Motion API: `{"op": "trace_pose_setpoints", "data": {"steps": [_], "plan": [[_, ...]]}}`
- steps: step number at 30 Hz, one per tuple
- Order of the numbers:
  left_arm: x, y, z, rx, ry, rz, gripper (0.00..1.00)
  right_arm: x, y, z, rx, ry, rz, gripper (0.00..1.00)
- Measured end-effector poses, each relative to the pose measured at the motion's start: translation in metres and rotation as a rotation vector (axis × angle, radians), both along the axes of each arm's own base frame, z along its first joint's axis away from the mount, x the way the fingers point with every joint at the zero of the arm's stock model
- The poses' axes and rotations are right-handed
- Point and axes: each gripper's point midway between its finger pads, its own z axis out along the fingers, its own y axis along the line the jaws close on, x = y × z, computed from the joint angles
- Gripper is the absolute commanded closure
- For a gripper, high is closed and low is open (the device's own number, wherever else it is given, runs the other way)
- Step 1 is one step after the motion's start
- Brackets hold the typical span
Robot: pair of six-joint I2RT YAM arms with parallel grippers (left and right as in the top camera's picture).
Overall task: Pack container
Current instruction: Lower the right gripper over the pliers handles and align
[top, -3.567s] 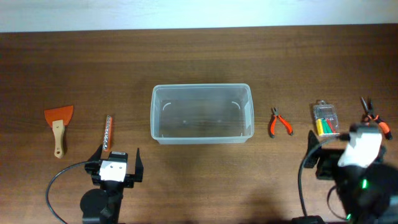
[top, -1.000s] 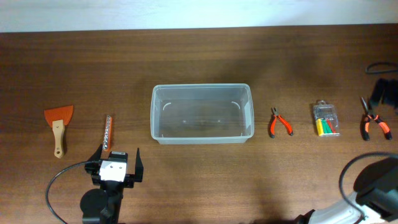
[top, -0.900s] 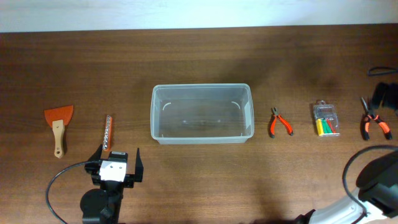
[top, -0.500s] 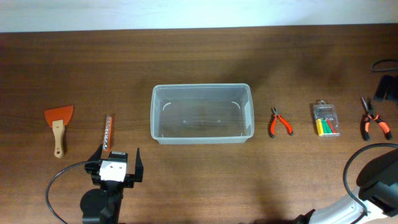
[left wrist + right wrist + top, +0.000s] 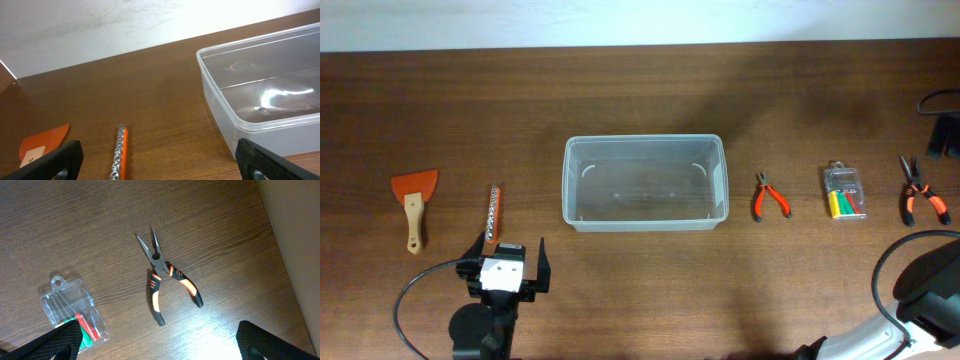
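The clear container (image 5: 645,141) stands open and empty in the middle of the table; its left end shows in the left wrist view (image 5: 260,41). My left gripper (image 5: 512,250) is open and empty near the front edge, left of the container; both its pads (image 5: 55,160) frame the lower edge of the left wrist view. My right gripper (image 5: 942,135) is at the far right edge, only partly in view from above. In the right wrist view it is open wide (image 5: 167,350), high above the orange-and-black long-nose pliers (image 5: 160,271).
An orange socket rail (image 5: 492,212) and an orange scraper (image 5: 414,205) lie left of the container. Small orange pliers (image 5: 770,197), a small clear case with coloured pieces (image 5: 845,192) and the long-nose pliers (image 5: 917,190) lie to its right. A pale wall edges the table at the right.
The right arm has swung from the front right out to the far right edge and a little further back. The left arm and all objects have not moved.
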Motion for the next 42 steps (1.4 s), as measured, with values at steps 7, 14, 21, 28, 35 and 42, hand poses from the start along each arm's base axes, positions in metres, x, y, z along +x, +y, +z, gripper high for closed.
{"op": "trace_pose_setpoints", "data": {"steps": [7,14,21,28,35,42], "plan": [[0.000,0.000,0.000,0.000,0.000,0.000,0.01,0.002,-0.005,-0.026,0.037,0.045,-0.006,0.01],[0.000,0.000,0.000,0.000,0.000,0.000,0.01,0.003,-0.016,-0.064,0.083,0.095,-0.023,0.01],[0.000,0.000,0.000,0.000,0.000,0.000,0.01,-0.003,-0.008,-0.088,0.150,0.152,-0.013,0.01],[0.000,0.000,0.000,0.000,0.000,0.000,0.01,-0.011,0.004,-0.107,0.224,0.211,0.017,0.01],[0.000,0.000,0.000,0.000,0.000,0.000,0.01,-0.011,0.005,-0.110,0.235,0.219,0.021,0.01],[0.000,0.000,0.000,0.000,0.000,0.000,0.01,-0.012,0.006,-0.125,0.255,0.244,0.021,0.01]]}}
